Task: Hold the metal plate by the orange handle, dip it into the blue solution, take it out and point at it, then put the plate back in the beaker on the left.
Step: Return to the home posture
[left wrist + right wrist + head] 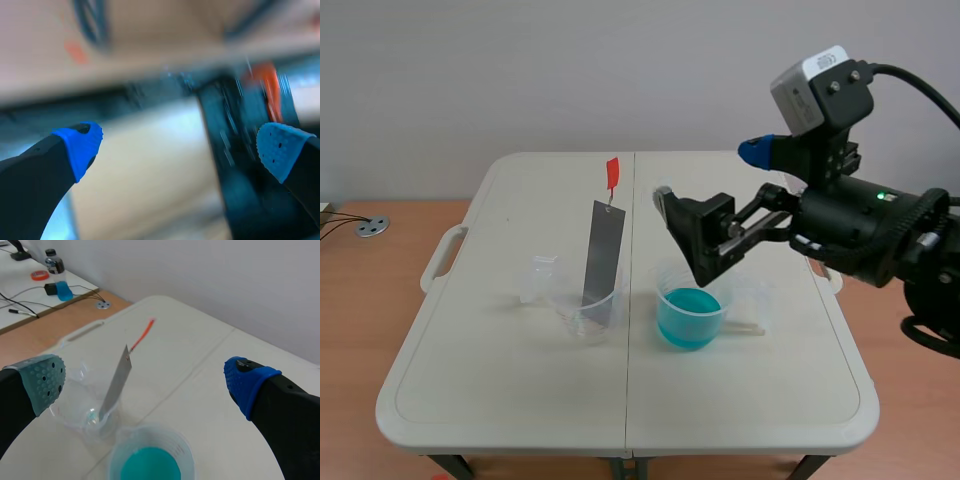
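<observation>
My right gripper [147, 382] is hovering wide open above the beaker of blue solution [690, 318], holding nothing yet. The metal plate [603, 260] is leaning in the clear left beaker [585, 312] with its orange handle [612, 175] uppermost, free for gripping. My left gripper [182, 145] is gaping too.

From the front we overlook the whole worktop [500, 390]; right wrist looks down closer, sharing the blue-filled beaker [689, 318] and metal plate [603, 255].

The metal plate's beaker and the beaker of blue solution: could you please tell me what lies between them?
Between the clear beaker and the blue solution's beaker lies only bare table, crossed by its centre seam; the scene view shows it.
</observation>
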Robot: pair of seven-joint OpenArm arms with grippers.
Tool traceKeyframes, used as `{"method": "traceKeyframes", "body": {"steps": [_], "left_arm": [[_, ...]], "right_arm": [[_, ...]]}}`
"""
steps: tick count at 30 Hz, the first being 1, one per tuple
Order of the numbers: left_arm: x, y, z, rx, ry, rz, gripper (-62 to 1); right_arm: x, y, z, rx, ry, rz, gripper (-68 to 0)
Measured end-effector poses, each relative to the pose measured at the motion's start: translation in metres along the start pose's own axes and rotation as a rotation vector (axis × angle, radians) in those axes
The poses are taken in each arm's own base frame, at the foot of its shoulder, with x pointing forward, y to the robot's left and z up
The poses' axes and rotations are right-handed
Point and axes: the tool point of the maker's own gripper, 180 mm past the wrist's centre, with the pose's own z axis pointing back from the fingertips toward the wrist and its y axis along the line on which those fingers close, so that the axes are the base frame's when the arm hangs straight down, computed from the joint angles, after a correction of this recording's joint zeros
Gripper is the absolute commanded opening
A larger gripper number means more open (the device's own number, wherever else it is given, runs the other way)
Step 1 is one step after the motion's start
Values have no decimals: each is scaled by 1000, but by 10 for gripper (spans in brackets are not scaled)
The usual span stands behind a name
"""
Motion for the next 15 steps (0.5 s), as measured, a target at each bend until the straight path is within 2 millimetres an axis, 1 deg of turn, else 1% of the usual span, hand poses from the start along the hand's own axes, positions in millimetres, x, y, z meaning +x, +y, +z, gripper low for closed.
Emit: {"method": "traceKeyframes", "body": {"steps": [2,4,6,8,11,13,15], "left_arm": [[40,13,-3,19,-92,-54,14],[78,15,-4,20,-180,-105,14],[113,8,-4,4,-265,-146,14],[142,-4,-3,-24,-337,-181,14],[176,-24,0,-68,-412,-237,14],[189,-37,1,-93,-423,-281,14],[197,-49,0,-109,-418,-330,14]], "right_arm": [[-7,-2,11,-18,23,-2,-11],[-13,-4,22,-35,41,-20,-12],[-19,-5,33,-49,63,-29,-12],[-24,-7,43,-63,86,-30,-12],[-28,-9,58,-88,102,-55,-12],[-33,-9,68,-103,122,-64,-12],[-39,-7,76,-114,144,-72,-12]]}}
